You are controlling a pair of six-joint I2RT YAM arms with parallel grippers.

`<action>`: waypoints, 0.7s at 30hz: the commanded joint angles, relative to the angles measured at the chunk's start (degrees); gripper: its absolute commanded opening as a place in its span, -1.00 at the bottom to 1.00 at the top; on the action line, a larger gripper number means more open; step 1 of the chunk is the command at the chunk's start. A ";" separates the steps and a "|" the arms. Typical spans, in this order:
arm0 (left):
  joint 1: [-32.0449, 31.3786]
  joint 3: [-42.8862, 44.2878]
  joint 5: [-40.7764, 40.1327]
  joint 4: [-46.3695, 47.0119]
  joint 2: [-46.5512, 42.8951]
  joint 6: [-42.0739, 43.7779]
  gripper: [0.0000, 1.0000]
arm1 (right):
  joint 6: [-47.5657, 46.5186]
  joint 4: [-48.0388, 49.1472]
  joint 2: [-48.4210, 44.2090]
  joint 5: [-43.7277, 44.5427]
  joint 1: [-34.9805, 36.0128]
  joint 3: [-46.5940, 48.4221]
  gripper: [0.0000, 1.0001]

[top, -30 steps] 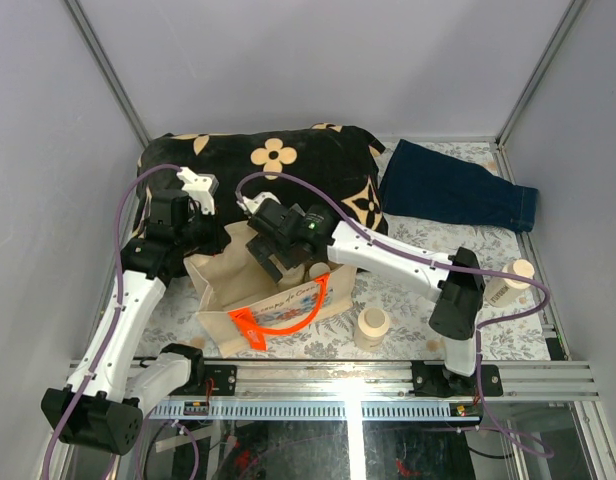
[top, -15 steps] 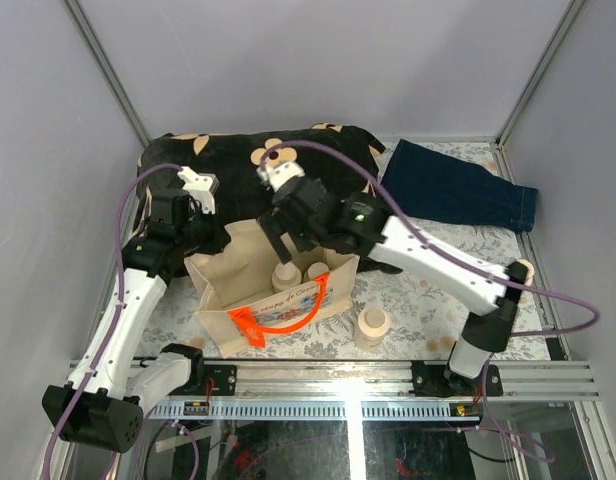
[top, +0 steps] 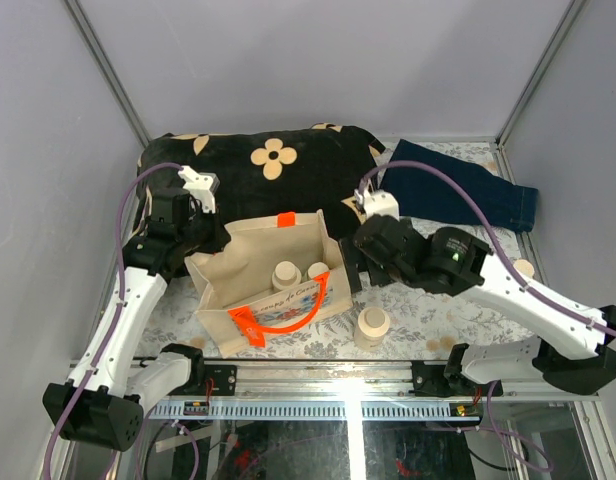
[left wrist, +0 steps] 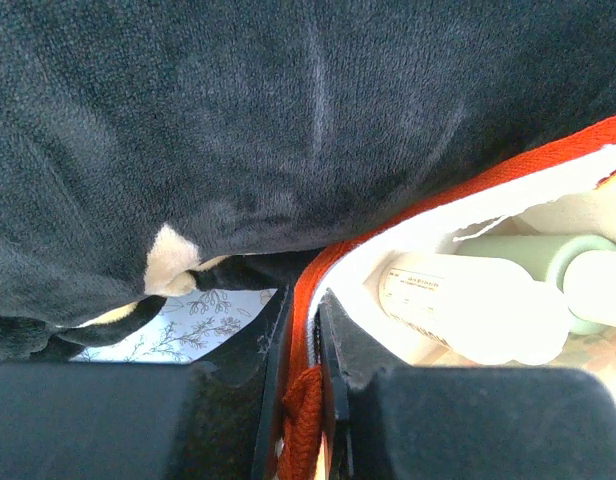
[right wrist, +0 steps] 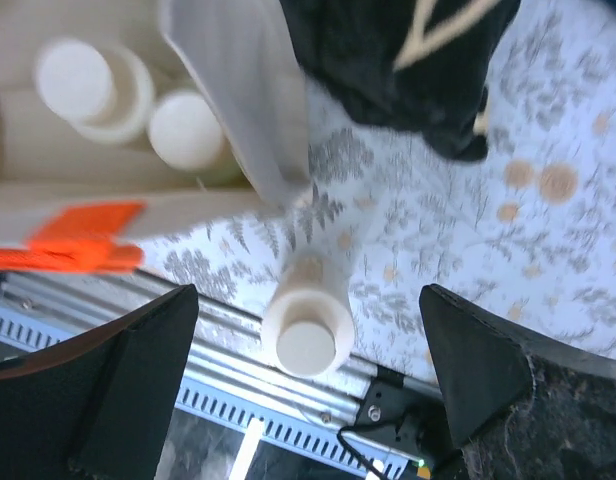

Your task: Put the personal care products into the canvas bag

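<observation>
My left pincer (left wrist: 303, 335) clamps the orange-edged rim of the canvas bag (top: 228, 272), where two bottles (top: 285, 274) stand inside. My right pincer (top: 356, 268), spread wide and empty, hangs over a third bottle (right wrist: 306, 325) on the counter (top: 408, 300) just beside the bag. Next I should descend and grip it. The label print is unreadable.

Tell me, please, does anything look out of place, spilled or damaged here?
Nothing is spilled or damaged. Two bottles stand inside the canvas bag; a third bottle stands outside, beside it, and a fourth bottle is partly hidden by the right arm.
</observation>
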 commanded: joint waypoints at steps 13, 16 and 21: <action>0.20 1.82 -0.22 2.07 -0.12 1.17 -0.78 | 8.77 12.97 -10.19 -11.79 0.02 -29.44 0.99; 0.21 1.66 -0.47 2.10 -0.40 1.08 -0.78 | 8.95 15.40 -10.41 -13.10 -0.01 -32.87 0.99; 0.20 1.81 -0.88 1.69 -0.43 1.17 -0.78 | 8.22 18.80 -10.01 -14.51 0.06 -36.73 1.00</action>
